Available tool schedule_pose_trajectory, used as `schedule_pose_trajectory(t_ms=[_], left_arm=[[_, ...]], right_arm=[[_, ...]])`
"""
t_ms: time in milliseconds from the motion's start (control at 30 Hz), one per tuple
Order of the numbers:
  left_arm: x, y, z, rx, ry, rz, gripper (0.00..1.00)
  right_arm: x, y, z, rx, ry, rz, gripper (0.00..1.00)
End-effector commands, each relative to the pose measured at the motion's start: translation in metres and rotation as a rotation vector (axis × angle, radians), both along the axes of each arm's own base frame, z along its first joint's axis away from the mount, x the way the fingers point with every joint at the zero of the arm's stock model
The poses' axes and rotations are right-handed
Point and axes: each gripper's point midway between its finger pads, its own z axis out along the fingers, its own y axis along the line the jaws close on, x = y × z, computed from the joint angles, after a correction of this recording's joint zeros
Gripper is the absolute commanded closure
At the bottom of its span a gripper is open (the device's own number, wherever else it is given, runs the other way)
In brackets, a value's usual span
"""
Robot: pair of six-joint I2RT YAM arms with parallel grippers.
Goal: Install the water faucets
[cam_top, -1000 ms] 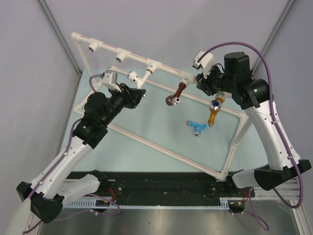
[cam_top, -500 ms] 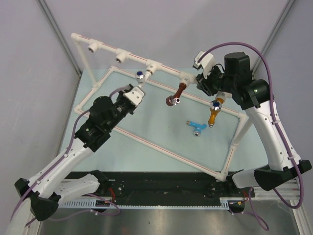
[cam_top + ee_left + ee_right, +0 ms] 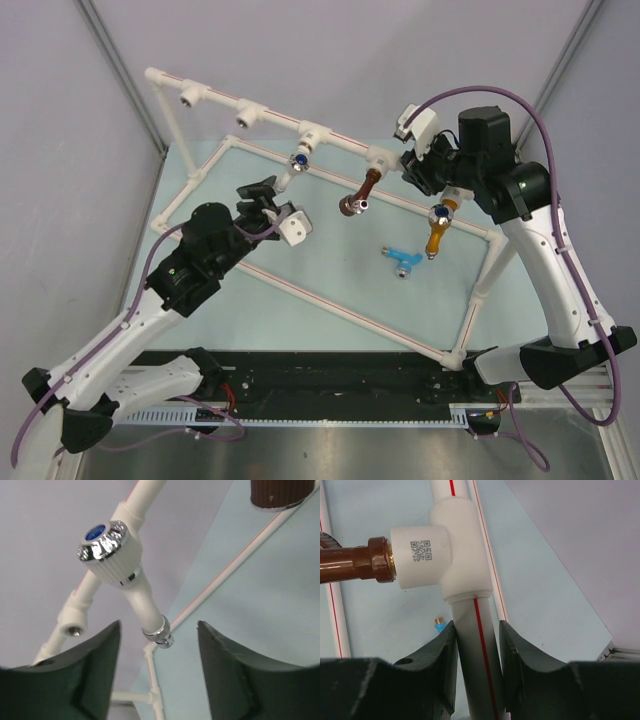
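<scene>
Top external view is showing the light blue faucet (image 3: 400,260) lying on the table (image 3: 330,290), nearer the right gripper (image 3: 418,173), which is squeezing the white pipe (image 3: 475,642). The left gripper (image 3: 262,198) is hanging wide open, empty, farther away.

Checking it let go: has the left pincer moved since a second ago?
Yes. The left pincer has turned, still at the white faucet, and hangs open.
</scene>
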Motion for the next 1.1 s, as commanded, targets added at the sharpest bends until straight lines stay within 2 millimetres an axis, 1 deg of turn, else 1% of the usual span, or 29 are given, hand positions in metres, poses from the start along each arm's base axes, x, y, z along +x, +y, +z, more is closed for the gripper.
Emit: schedule_pose_trajectory(t_ms=[0,67,100,133,167,200,233,267,300,333,367,400,433,467,500,567,600,633,667,700,733,767,800,833,900,933,967,1067], left_arm=[[-0.027,0.002,0.051,-0.12,-0.077,-0.079,0.25],[-0.035,0.005,0.062,-0.173,-0.086,-0.092,0.18],[-0.038,0.006,0.066,-0.225,-0.068,-0.094,0.17],[-0.043,0.003,0.068,-0.258,-0.057,-0.119,0.15],[-0.046,0.003,0.076,-0.31,-0.064,-0.131,0.11],[-0.054,0.005,0.084,-0.397,-0.043,-0.143,0.09],[-0.055,0.006,0.087,-0.447,-0.029,-0.146,0.08],[-0.059,0.008,0.098,-0.515,-0.033,-0.155,0.05],[-0.064,0.009,0.103,-0.623,0.024,-0.16,0.04],[-0.067,0.01,0.113,-0.693,0.035,-0.169,0.03],[-0.068,0.011,0.119,-0.756,0.051,-0.172,0.02],[-0.064,0.015,0.121,-0.881,0.117,-0.138,0.01],[-0.063,0.019,0.127,-0.959,0.137,-0.126,0.0],[-0.061,0.022,0.128,-1.028,0.168,-0.105,0.0],[-0.056,0.028,0.13,-1.176,0.236,-0.061,0.0],[-0.049,0.036,0.127,-1.308,0.291,-0.015,0.0],[-0.047,0.038,0.126,-1.419,0.353,0.003,0.01],[-0.039,0.048,0.119,-1.477,0.364,0.074,0.02],[-0.036,0.054,0.117,-1.532,0.376,0.109,0.04],[-0.034,0.059,0.115,-1.631,0.416,0.133,0.05],[-0.03,0.068,0.107,-1.69,0.43,0.195,0.06],[-0.03,0.07,0.101,-1.731,0.461,0.217,0.09],[-0.028,0.072,0.1,-1.815,0.503,0.221,0.1],[-0.027,0.072,0.092,-1.842,0.534,0.242,0.11],[-0.026,0.068,0.087,-1.934,0.616,0.239,0.13],[-0.024,0.067,0.08,-1.952,0.649,0.258,0.13],[-0.024,0.06,0.078,-1.993,0.72,0.237,0.14],[-0.018,0.045,0.062,-2.024,0.845,0.24,0.15]], right_arm=[[0.003,-0.014,-0.015,0.01,0.078,-0.129,1.0],[0.003,-0.012,-0.016,0.009,0.08,-0.126,1.0],[0.003,-0.011,-0.016,0.008,0.083,-0.122,1.0],[0.003,-0.012,-0.016,0.007,0.081,-0.126,1.0],[0.003,-0.012,-0.016,0.006,0.082,-0.127,1.0],[0.003,-0.012,-0.017,0.005,0.083,-0.126,1.0],[0.003,-0.012,-0.017,0.005,0.083,-0.127,1.0],[0.003,-0.012,-0.017,0.005,0.083,-0.126,1.0],[0.003,-0.012,-0.017,0.005,0.083,-0.127,1.0],[0.004,-0.012,-0.017,0.006,0.084,-0.126,1.0],[0.004,-0.011,-0.018,0.005,0.085,-0.126,1.0],[0.004,-0.011,-0.018,0.005,0.086,-0.124,1.0],[0.005,-0.01,-0.019,0.005,0.088,-0.123,1.0],[0.005,-0.01,-0.019,0.003,0.089,-0.124,1.0],[0.005,-0.01,-0.019,0.004,0.089,-0.123,1.0],[0.005,-0.008,-0.02,0.003,0.091,-0.118,1.0],[0.005,-0.009,-0.019,0.004,0.088,-0.12,1.0],[0.005,-0.009,-0.019,0.003,0.087,-0.119,1.0],[0.004,-0.009,-0.018,0.004,0.086,-0.118,1.0],[0.004,-0.009,-0.017,0.005,0.083,-0.118,1.0],[0.004,-0.009,-0.016,0.007,0.08,-0.117,1.0],[0.003,-0.009,-0.016,0.007,0.08,-0.117,1.0],[0.003,-0.009,-0.017,0.006,0.081,-0.115,1.0],[0.003,-0.009,-0.017,0.006,0.08,-0.117,1.0],[0.003,-0.009,-0.016,0.007,0.079,-0.117,1.0],[0.002,-0.009,-0.016,0.008,0.079,-0.116,1.0],[0.003,-0.009,-0.017,0.007,0.081,-0.116,1.0],[0.003,-0.008,-0.017,0.008,0.081,-0.113,1.0]])
